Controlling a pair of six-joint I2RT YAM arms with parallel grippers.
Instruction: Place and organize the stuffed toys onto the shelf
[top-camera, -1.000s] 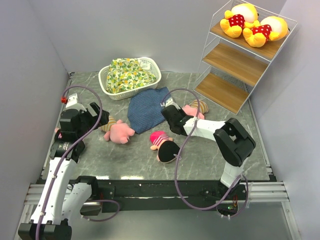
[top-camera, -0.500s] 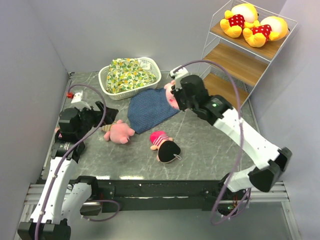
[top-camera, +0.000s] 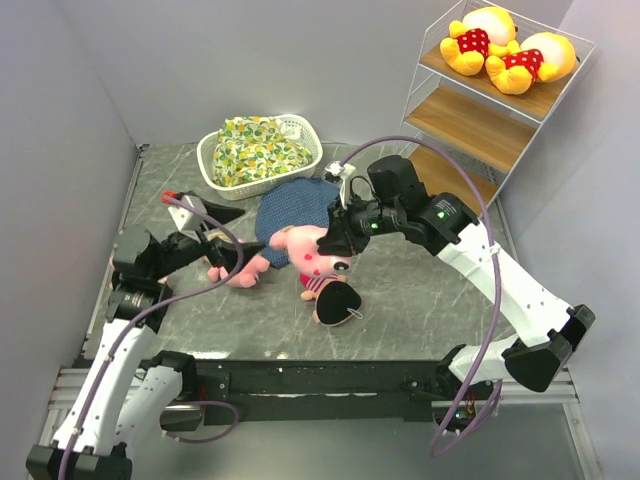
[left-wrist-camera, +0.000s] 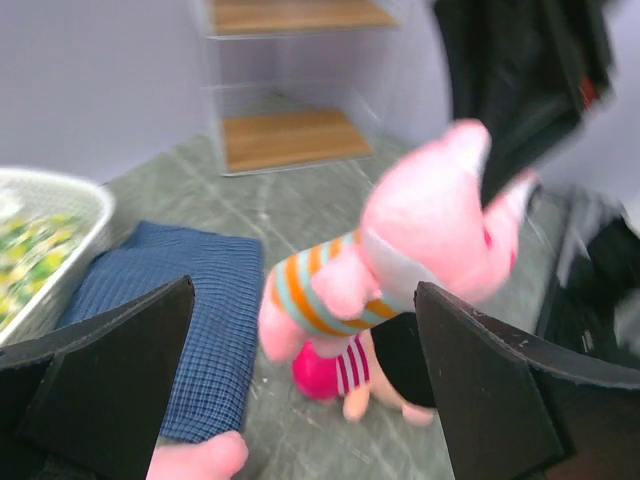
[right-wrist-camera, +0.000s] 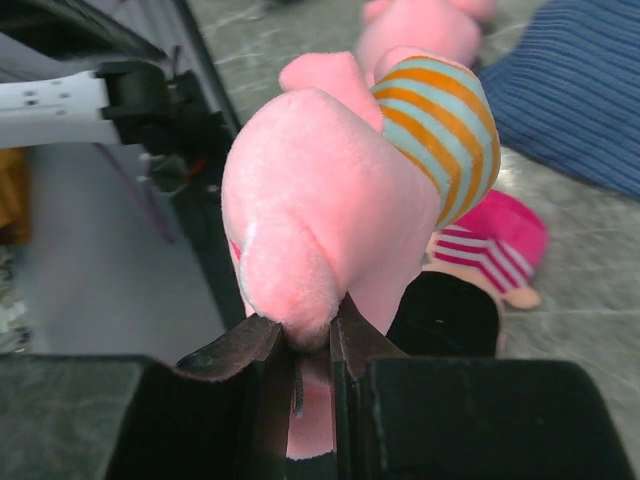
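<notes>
Top external view: the right gripper (top-camera: 336, 238) hangs at the near edge of the blue checked cloth (top-camera: 298, 212), its jaws pinched on a pink striped piglet (top-camera: 303, 248) held up off the table. The left gripper (top-camera: 228, 233) sits just left of the cloth with its jaws spread wide and nothing between them. A second piglet (top-camera: 240, 266) lies on the table at the cloth's near left corner, right by that gripper. A pink-hatted doll (top-camera: 331, 295) lies nearer than the cloth. The shelf (top-camera: 470, 125) stands right of the cloth, with two yellow bears (top-camera: 505, 52) on its top board.

Left wrist view: the two fingers (left-wrist-camera: 105, 385) stand far apart. The held piglet (left-wrist-camera: 420, 235) hangs beyond them, right of the cloth (left-wrist-camera: 170, 315), apart from both pads, with the doll (left-wrist-camera: 335, 372) under it.

Right wrist view: the fingertips (right-wrist-camera: 258, 342) are nearly together, nipping a fold of the piglet's (right-wrist-camera: 330, 195) pink plush. The doll (right-wrist-camera: 485, 250) lies below, near the cloth (right-wrist-camera: 590, 90).
</notes>
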